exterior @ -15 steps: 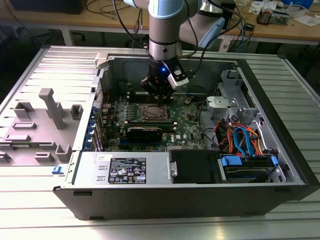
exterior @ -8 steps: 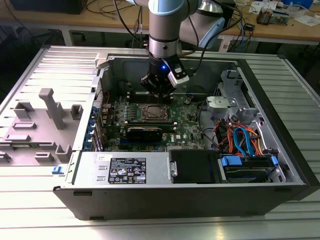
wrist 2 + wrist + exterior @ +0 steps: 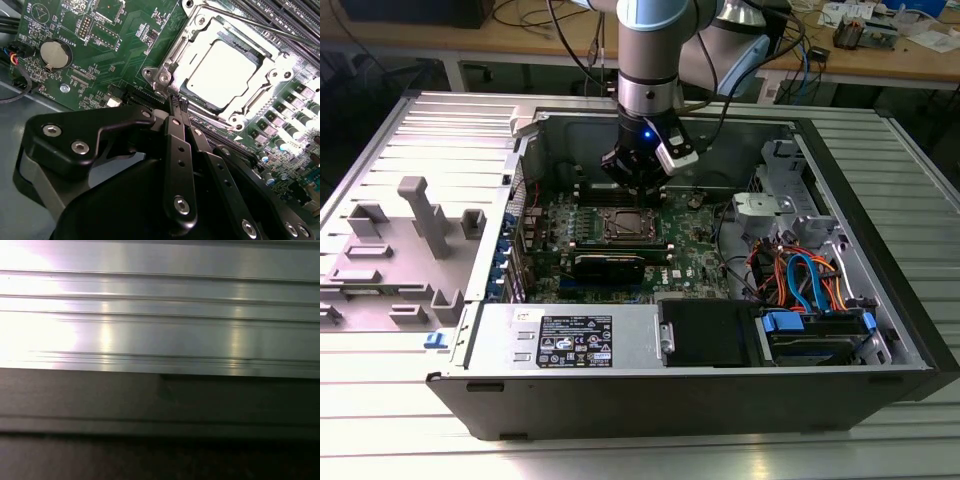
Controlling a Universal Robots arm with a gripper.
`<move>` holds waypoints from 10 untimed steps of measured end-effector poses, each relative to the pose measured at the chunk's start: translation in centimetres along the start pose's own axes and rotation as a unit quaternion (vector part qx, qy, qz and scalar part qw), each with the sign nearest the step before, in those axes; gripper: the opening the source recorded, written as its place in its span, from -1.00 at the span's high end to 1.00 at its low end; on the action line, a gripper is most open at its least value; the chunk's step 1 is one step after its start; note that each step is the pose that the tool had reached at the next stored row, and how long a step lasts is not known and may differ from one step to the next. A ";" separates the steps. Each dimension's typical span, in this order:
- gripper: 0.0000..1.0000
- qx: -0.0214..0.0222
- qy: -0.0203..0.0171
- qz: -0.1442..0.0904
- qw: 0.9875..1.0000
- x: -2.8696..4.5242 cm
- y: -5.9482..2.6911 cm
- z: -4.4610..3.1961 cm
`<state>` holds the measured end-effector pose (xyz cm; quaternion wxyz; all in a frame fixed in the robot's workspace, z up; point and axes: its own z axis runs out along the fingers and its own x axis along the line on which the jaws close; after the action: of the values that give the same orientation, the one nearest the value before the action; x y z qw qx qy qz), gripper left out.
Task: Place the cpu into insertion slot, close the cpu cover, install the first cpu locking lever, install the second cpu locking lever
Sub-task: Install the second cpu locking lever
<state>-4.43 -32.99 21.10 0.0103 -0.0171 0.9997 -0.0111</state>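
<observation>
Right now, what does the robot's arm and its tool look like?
The arm is a grey metal tube with a pale blue joint cap and black cables alongside. A small blue light glows at the wrist. The tool is black, built of jointed links with silver screws and thin fingers.

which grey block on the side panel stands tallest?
The T-topped post near the panel's middle in the exterior view. It rises well above the low blocks beside it, such as the small cube toward the case.

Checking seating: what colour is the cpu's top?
Bright silver cpu, best seen in the second wrist view.
</observation>
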 end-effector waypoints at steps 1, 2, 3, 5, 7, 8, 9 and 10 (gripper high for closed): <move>0.79 0.000 0.000 0.000 1.000 0.00 0.00 0.00; 0.79 0.000 0.000 0.000 1.000 0.00 0.00 0.00; 0.79 0.000 0.000 0.000 1.000 0.00 0.00 0.00; 0.79 0.000 0.000 0.000 1.000 0.00 0.00 0.00; 0.79 0.000 0.000 0.000 1.000 0.00 -0.12 0.00; 0.79 0.000 0.000 0.000 1.000 0.01 -0.23 0.00; 0.79 0.000 0.000 0.000 1.000 0.01 -0.34 0.01; 0.79 0.000 0.000 0.000 1.000 0.01 -0.40 0.01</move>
<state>-4.43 -33.40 21.10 0.0102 -0.0169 0.9997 -0.0112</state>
